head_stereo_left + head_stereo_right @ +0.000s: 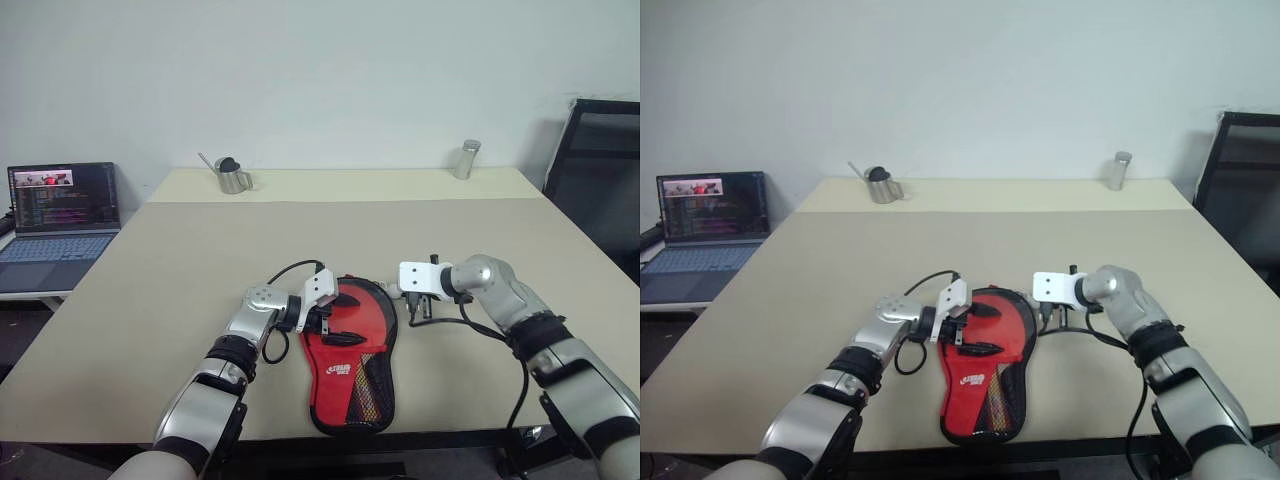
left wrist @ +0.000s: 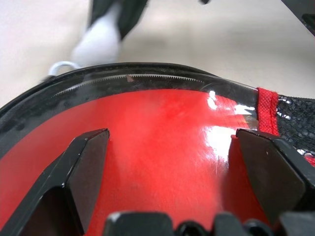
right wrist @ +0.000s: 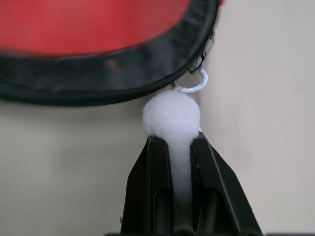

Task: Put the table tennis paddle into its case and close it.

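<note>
Right gripper [image 3: 172,147] pinches the white pom-pom zipper pull [image 3: 171,115] beside the case [image 1: 350,350]; left gripper [image 1: 335,325] spread wide.

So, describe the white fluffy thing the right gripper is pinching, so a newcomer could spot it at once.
On the beige table, find the red case with black trim lying near the front edge. At its round end, on the robot's right side, a small white ring hangs from the zipper edge. The white pom-pom hangs from that ring, shut between the right gripper fingers, the only soft white tuft there.
</note>
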Available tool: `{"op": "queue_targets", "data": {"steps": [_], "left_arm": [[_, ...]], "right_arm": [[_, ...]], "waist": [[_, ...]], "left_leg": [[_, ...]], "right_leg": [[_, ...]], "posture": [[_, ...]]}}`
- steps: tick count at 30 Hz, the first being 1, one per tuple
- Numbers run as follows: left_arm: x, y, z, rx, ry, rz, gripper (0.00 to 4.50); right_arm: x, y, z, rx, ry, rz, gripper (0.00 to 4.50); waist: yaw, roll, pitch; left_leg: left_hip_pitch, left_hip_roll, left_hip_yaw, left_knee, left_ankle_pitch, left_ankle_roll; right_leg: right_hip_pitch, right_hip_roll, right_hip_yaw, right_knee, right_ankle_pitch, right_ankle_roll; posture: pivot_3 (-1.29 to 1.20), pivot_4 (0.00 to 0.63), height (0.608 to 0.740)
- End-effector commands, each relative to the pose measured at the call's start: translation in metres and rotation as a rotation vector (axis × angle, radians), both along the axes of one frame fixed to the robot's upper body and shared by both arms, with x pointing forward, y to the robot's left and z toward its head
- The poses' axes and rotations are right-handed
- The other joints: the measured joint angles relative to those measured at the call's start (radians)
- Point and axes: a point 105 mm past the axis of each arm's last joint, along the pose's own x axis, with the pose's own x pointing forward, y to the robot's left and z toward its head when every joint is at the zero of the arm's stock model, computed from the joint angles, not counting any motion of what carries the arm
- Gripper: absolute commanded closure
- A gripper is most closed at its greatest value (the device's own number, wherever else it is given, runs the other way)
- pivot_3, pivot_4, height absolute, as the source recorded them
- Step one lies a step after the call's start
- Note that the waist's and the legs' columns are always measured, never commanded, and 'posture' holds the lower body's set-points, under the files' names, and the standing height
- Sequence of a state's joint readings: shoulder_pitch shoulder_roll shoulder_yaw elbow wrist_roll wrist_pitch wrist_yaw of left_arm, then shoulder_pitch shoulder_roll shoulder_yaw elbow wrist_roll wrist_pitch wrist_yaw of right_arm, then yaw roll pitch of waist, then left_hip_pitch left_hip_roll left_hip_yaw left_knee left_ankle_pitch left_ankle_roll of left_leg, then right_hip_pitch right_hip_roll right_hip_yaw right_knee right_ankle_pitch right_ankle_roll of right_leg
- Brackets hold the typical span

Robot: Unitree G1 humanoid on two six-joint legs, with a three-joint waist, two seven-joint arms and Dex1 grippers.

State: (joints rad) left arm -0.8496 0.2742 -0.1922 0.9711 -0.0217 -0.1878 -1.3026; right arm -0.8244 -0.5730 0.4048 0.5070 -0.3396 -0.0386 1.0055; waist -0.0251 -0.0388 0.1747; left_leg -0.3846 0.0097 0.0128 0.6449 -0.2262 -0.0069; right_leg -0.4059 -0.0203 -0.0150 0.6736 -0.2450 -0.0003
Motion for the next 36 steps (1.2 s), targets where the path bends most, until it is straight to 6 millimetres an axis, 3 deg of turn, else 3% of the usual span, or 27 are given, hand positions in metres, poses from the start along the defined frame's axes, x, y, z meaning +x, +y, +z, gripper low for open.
{"op": "queue_targets", "data": {"steps": [1,11,21,25,32,36], "left_arm": [[-0.014,0.011,-0.04,0.122,0.108,0.01,0.0],[-0.015,0.008,-0.043,0.126,0.12,0.0,0.0],[-0.017,0.003,-0.042,0.123,0.125,-0.028,0.0],[-0.016,0.002,-0.042,0.135,0.123,-0.033,0.0],[-0.018,-0.005,-0.045,0.158,0.114,-0.059,0.0],[-0.019,-0.009,-0.047,0.177,0.103,-0.075,0.0]], "right_arm": [[-0.01,-0.009,0.016,0.011,-0.022,-0.001,4.46],[-0.044,-0.03,0.038,-0.003,-0.008,-0.022,4.46],[-0.104,-0.049,0.03,-0.051,0.103,-0.036,4.46],[-0.125,-0.046,0.022,-0.037,0.154,-0.042,4.46],[-0.145,-0.04,0.02,-0.016,0.203,-0.049,4.46],[-0.17,-0.038,0.018,-0.004,0.28,-0.055,4.46]], "waist": [[0.0,0.0,-0.001],[0.002,0.002,-0.002],[0.023,0.003,-0.003],[0.024,0.004,-0.004],[0.024,0.004,-0.005],[0.033,0.004,-0.006]], "left_leg": [[0.0,0.0,0.0,0.0,0.0,0.0],[0.0,0.0,-0.001,-0.001,0.0,0.0],[-0.004,0.001,-0.002,-0.002,-0.001,-0.001],[-0.004,0.001,-0.003,-0.002,-0.001,-0.002],[-0.006,0.001,-0.004,-0.002,-0.002,-0.002],[-0.008,0.001,-0.008,-0.002,-0.002,-0.002]], "right_leg": [[0.0,0.0,0.0,0.0,0.0,0.0],[0.002,0.0,-0.002,-0.005,0.0,0.0],[0.002,0.0,-0.004,-0.012,0.0,0.001],[0.002,0.0,-0.005,-0.014,0.0,0.001],[0.002,0.0,-0.006,-0.015,0.0,0.001],[0.002,0.0,-0.01,-0.018,0.0,0.001]], "posture": [[0.0,0.15,0.74],[0.0,0.15,0.74],[0.0,0.15,0.74],[0.0,0.15,0.74],[0.0,0.15,0.74],[0.0,0.15,0.74]]}}
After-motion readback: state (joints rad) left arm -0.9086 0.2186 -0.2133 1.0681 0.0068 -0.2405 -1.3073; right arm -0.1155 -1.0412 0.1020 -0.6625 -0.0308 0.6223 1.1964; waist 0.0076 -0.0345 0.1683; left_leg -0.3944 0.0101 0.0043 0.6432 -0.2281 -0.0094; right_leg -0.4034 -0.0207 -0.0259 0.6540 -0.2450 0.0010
